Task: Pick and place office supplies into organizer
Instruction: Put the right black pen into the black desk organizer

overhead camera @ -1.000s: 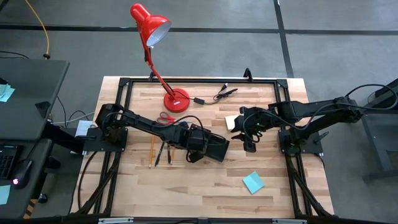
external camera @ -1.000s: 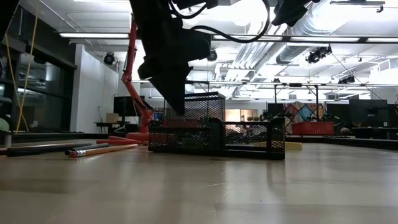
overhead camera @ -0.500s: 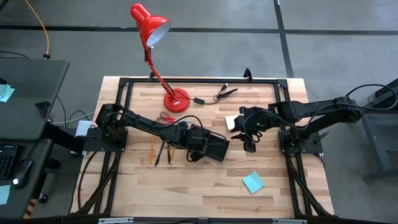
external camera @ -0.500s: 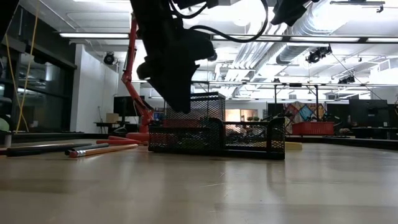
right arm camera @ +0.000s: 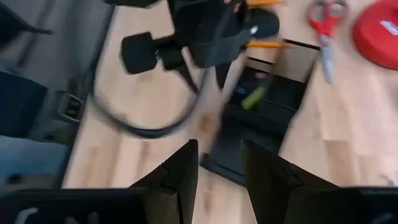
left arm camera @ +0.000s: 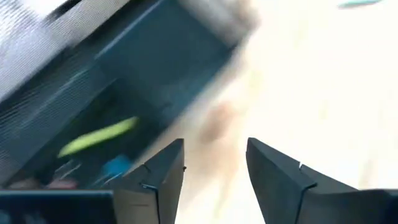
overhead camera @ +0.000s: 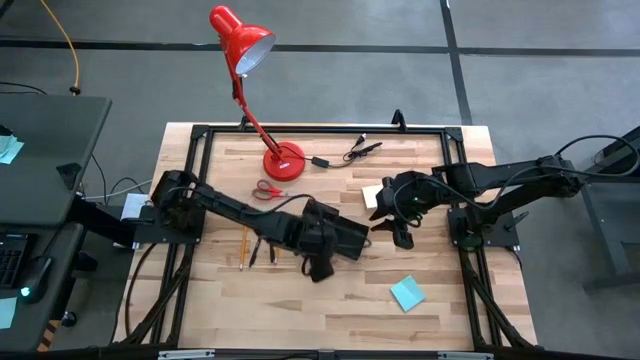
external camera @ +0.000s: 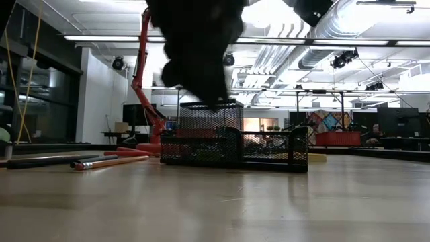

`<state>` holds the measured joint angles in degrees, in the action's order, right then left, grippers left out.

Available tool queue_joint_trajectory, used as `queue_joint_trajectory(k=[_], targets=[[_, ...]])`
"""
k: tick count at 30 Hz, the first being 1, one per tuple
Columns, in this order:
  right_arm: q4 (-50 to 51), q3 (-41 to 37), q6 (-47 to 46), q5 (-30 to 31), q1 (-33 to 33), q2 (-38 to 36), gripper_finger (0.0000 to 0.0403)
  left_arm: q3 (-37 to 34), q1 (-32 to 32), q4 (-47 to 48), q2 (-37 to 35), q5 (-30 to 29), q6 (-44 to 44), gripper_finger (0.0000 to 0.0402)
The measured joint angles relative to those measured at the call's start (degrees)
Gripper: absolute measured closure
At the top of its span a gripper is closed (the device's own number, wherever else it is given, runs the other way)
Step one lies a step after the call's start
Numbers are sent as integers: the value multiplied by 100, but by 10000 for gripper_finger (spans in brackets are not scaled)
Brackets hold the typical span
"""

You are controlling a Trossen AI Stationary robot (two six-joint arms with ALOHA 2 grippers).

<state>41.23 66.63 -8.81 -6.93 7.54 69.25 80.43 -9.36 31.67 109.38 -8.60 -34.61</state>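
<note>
Organizer (overhead camera: pixel 345 238) just got something: left gripper (overhead camera: pixel 318 268) has let go, fingers apart and empty, swinging off it; right gripper (overhead camera: pixel 402 236) waits beside it, fingers apart.

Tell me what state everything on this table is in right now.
Left hand: open, empty.
Right hand: open, empty.
Black mesh organizer: upright, some items inside.
Red-handled scissors: lying on table.
Orange-yellow pencil: lying on table.
Teal-blue sticky-note pad: lying on table.
Red desk lamp: standing upright.
</note>
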Motion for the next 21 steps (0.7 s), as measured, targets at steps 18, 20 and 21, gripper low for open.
queue_joint_trajectory(k=[18,20,21], targets=[[-2039,2,-202,-1773,-135,-92,286,-1531,-1720,-3984,-142,-1571,-1412,340],[-1968,2,-291,-1850,-219,-90,286,-1844,-1892,-4795,-153,-2241,-1621,358],[-1893,-15,-322,-1975,-252,-89,286,-1963,-1982,-5011,-229,-2591,-1648,367]])
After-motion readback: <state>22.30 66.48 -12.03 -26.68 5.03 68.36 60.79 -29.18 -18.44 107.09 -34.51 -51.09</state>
